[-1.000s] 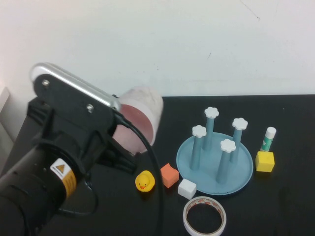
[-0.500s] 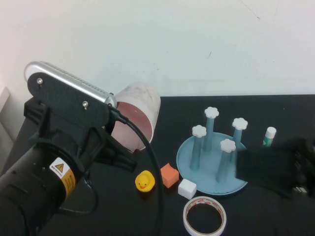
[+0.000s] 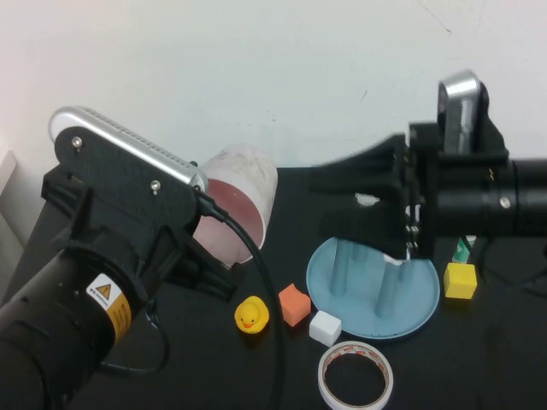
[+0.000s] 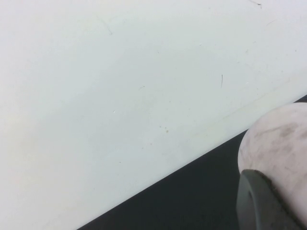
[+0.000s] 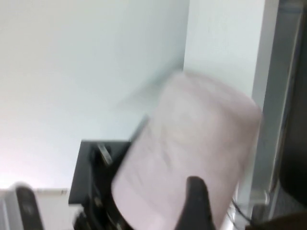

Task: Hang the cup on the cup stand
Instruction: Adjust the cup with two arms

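Observation:
The pale pink cup [image 3: 248,192] is lifted above the table's back left, lying on its side with its mouth facing the camera. My left gripper [image 3: 211,229] is shut on its wall; one dark finger [image 4: 259,201] presses the whitish cup [image 4: 283,139]. My right gripper [image 3: 339,198] reaches leftward over the light blue cup stand [image 3: 363,312], open, a short gap from the cup. The right wrist view shows the cup [image 5: 192,143] close ahead, behind one finger [image 5: 194,201]. The right arm hides the tops of the pegs.
In front of the stand lie a yellow duck [image 3: 251,315], an orange cube [image 3: 294,304], a white cube [image 3: 325,328] and a white tape ring [image 3: 355,377]. A yellow cube [image 3: 460,280] and a glue stick [image 3: 462,249] sit at its right. A white wall rises behind.
My right arm has swept in from the right, over the stand and toward the cup, with its jaws now apart. The left arm and cup have barely shifted.

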`<control>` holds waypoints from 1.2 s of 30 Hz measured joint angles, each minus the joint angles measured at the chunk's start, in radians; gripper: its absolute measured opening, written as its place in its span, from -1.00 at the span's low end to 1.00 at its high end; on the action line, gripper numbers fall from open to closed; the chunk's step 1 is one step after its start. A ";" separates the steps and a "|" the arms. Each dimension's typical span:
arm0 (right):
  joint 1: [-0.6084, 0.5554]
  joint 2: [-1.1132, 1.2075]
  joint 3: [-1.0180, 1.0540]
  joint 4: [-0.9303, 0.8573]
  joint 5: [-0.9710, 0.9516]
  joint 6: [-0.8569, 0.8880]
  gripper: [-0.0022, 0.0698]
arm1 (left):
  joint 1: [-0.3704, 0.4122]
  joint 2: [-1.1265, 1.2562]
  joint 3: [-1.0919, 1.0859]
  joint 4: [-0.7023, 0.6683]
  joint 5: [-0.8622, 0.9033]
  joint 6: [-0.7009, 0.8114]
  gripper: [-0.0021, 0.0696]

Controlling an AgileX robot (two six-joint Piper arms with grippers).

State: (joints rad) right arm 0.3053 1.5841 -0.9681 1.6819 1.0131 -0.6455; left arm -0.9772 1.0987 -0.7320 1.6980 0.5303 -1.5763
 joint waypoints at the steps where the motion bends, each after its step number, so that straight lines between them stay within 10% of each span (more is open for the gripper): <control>1: 0.010 0.000 -0.019 0.000 -0.024 0.015 0.46 | 0.000 0.000 0.000 0.000 0.000 0.000 -0.92; 15: 0.114 0.032 -0.122 0.001 -0.140 0.134 0.46 | 0.000 0.000 0.000 0.000 0.002 0.028 -0.93; 36: 0.119 0.046 -0.125 0.007 -0.105 -0.161 0.44 | 0.000 0.000 0.000 0.000 0.002 0.032 -0.93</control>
State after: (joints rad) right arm 0.4246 1.6298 -1.0927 1.6891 0.9083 -0.8062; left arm -0.9772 1.0987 -0.7320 1.6980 0.5321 -1.5439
